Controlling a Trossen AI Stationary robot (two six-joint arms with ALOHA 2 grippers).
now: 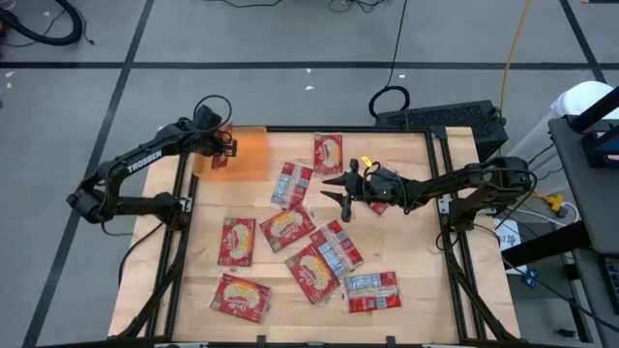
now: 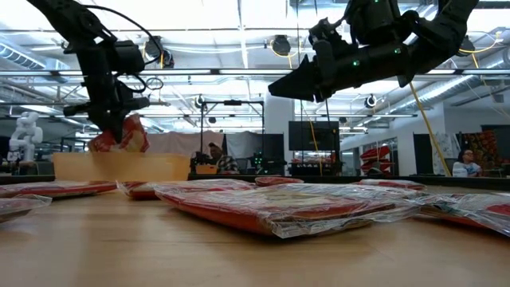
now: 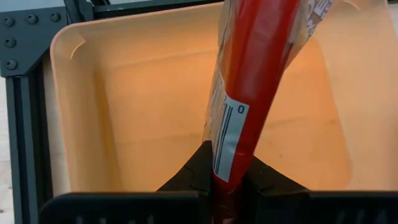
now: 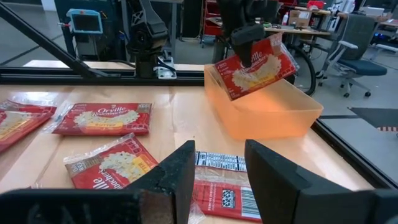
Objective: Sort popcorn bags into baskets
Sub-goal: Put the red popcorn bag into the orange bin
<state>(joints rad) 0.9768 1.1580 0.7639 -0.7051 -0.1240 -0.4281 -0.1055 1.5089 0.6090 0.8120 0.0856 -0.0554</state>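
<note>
High view: left gripper (image 1: 221, 148) over the orange bin (image 1: 250, 155) at the tabletop's far left corner, clamped on a popcorn bag (image 1: 219, 159); right gripper (image 1: 342, 190) above the middle, near the far edge — loose bags (image 1: 286, 228) strewn toward the near edge.

Left wrist view: fingers (image 3: 186, 177) pinched tight on the red bag, hanging above the bin.

Right wrist view: fingers (image 4: 168, 177) parted, empty — a label-side packet (image 4: 222, 194) below.

a wooden table (image 1: 406, 242), a black keyboard (image 1: 440, 117) beyond it.
</note>
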